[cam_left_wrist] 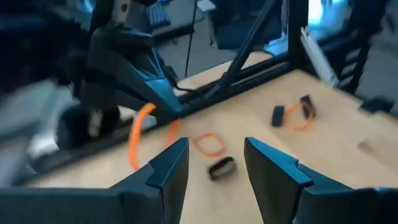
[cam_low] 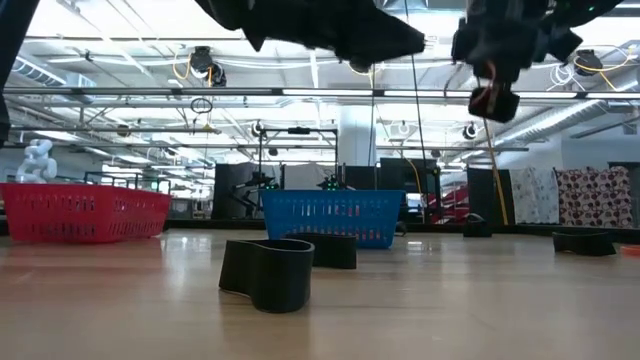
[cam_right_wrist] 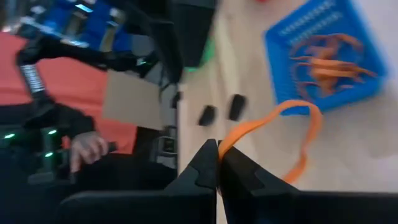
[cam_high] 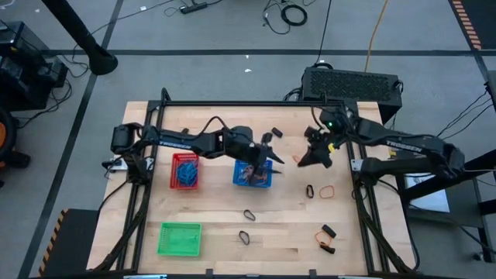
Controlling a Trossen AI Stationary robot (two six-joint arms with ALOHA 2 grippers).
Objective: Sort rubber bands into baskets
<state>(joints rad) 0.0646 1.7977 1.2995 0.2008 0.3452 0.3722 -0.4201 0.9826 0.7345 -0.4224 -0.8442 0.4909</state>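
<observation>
We locate the orange band first: it hangs as a loop from the right gripper, whose fingers are pressed fully together on one end of it. In the high view this right gripper is raised above the table, near the blue basket on its right side.

The blue basket already contains a tangle of orange bands. The red basket holds blue bands. The green basket, at the table's near left, appears to hold nothing, though we cannot rule out a thin band in it.

The left gripper hovers over the blue basket with its fingers partly apart and nothing between them.

Still loose on the table: black bands, one orange loop and a black-and-orange cluster near the right front.

We judge the sort as partly complete. Blue and most orange appear done; the held band, the loose orange ones and all black bands remain.
</observation>
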